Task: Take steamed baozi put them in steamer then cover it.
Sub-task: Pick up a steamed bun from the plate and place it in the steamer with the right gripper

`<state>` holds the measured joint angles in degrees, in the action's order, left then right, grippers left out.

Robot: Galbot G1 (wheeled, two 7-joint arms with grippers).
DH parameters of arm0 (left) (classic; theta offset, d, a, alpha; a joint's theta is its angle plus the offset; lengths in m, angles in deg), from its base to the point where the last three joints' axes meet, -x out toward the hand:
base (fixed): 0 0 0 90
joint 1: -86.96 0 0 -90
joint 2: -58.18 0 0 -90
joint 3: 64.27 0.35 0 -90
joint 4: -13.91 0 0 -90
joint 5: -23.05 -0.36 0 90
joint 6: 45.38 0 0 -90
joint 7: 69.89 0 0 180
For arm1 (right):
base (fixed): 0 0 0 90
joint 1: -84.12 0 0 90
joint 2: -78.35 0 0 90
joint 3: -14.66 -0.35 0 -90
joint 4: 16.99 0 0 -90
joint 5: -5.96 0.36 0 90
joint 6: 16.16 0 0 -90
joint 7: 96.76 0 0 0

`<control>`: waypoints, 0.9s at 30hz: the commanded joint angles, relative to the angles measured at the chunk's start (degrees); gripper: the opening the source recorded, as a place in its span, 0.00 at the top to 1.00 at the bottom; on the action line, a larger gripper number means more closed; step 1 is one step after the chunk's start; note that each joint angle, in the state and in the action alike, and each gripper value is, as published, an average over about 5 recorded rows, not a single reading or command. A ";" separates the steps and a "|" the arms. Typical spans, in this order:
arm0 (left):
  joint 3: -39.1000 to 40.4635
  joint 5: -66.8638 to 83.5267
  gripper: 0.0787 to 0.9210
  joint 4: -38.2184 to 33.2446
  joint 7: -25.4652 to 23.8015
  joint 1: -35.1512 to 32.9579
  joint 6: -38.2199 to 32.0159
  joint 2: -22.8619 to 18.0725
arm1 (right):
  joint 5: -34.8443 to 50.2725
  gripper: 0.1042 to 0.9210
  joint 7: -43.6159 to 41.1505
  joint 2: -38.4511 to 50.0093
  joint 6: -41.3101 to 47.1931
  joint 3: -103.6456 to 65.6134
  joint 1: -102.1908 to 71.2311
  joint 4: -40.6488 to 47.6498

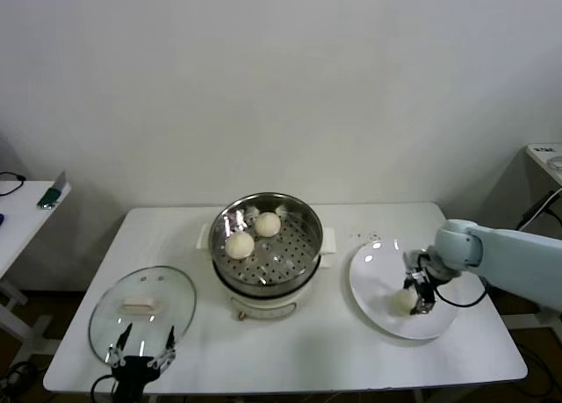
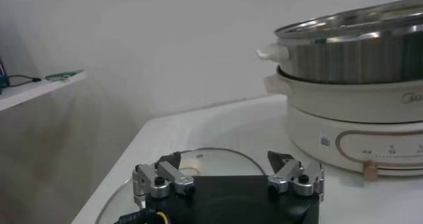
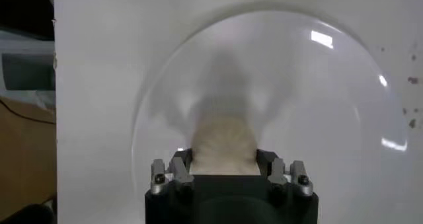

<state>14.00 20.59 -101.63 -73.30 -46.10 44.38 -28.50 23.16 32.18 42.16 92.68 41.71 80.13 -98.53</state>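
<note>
Left pincer (image 1: 140, 349) is released, idle at the counter (image 1: 334, 350) front edge, by the cover (image 1: 142, 311); cover handle runs left-right. Right pincer (image 1: 418, 294) is grasping one baozi (image 1: 403, 301) on the plate (image 1: 386, 280). Steamer (image 1: 268, 245) holds two buns (image 1: 240, 244).

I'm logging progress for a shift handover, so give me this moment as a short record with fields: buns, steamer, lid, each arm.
baozi in steamer: two, on the perforated tray
baozi on plate: one, between the right tool's fingers
steamer: mid-table, uncovered
cover: flat on the table, left of the steamer
plate: right of the steamer
right tool: down on the plate, shut on the baozi
left tool: open, at the cover's near edge, holding nothing
</note>
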 commanded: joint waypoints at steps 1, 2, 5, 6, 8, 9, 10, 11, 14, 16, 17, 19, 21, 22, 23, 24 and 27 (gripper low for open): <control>0.07 -0.22 0.12 -0.10 0.02 -0.20 -0.06 0.18 | -0.43 0.33 -6.43 -4.11 -9.93 4.62 17.36 0.03; 0.09 -0.26 0.12 -0.13 0.04 -0.31 -0.10 0.25 | 0.48 0.32 -6.82 -5.68 -12.08 5.47 20.30 0.05; 0.10 -0.31 0.12 -0.22 0.07 -0.58 -0.17 0.46 | 1.66 0.32 -7.64 -11.85 -19.83 7.05 28.77 -0.05; 0.08 -0.31 0.12 -0.25 0.08 -0.60 -0.17 0.49 | 1.80 0.32 -7.77 -13.96 -22.29 6.89 30.92 -0.19; 0.03 -0.31 0.12 -0.36 0.09 -0.58 -0.14 0.50 | 1.59 0.32 -7.77 -18.06 -26.28 5.64 34.13 -0.69; 0.00 -0.30 0.12 -0.43 0.10 -0.57 -0.12 0.49 | 1.17 0.32 -7.79 -20.08 -27.76 4.54 34.98 -1.08; -0.02 -0.29 0.12 -0.52 0.11 -0.57 -0.11 0.46 | 0.54 0.32 -7.81 -21.81 -28.81 3.40 35.49 -1.60; -0.04 -0.27 0.12 -0.61 0.11 -0.58 -0.10 0.42 | -0.26 0.32 -7.85 -23.51 -29.70 2.29 35.63 -2.19; -0.11 -0.19 0.12 -0.84 0.18 -0.73 -0.17 0.34 | -2.83 0.32 -7.26 -28.99 -31.15 0.31 34.73 -4.54; -0.26 -0.07 0.12 -0.87 0.27 -0.76 -0.22 0.31 | -5.33 0.33 -6.28 -32.52 -31.92 -0.18 33.02 -5.90; -0.37 0.02 0.12 -0.88 0.32 -0.75 -0.22 0.29 | -6.80 0.33 -5.77 -34.02 -32.43 -0.41 31.76 -6.28; -0.65 0.29 0.12 -0.94 0.39 -0.75 -0.23 0.27 | -9.49 0.33 -4.44 -36.31 -33.48 -0.79 29.03 -6.58; -0.87 0.52 0.12 -1.04 0.43 -0.78 -0.22 0.26 | -11.78 0.33 -2.27 -38.23 -34.37 -0.87 25.80 -6.05; -0.96 0.60 0.12 -1.06 0.44 -0.80 -0.22 0.25 | -13.01 0.33 -1.18 -39.10 -34.79 -0.71 24.22 -5.55; -1.01 0.63 0.12 -1.07 0.45 -0.81 -0.22 0.24 | -14.64 0.33 -0.03 -40.07 -35.25 -0.50 22.34 -4.95; -1.04 0.65 0.12 -1.07 0.45 -0.81 -0.22 0.22 | -15.82 0.33 0.66 -40.69 -35.47 -0.25 20.96 -4.38; -1.12 0.67 0.12 -1.11 0.47 -0.89 -0.23 0.13 | -19.12 0.33 1.84 -42.02 -35.85 0.64 17.14 -2.79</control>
<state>13.04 21.08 -102.65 -72.84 -46.90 44.19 -28.28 12.19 30.65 9.14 61.95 42.54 102.56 -101.99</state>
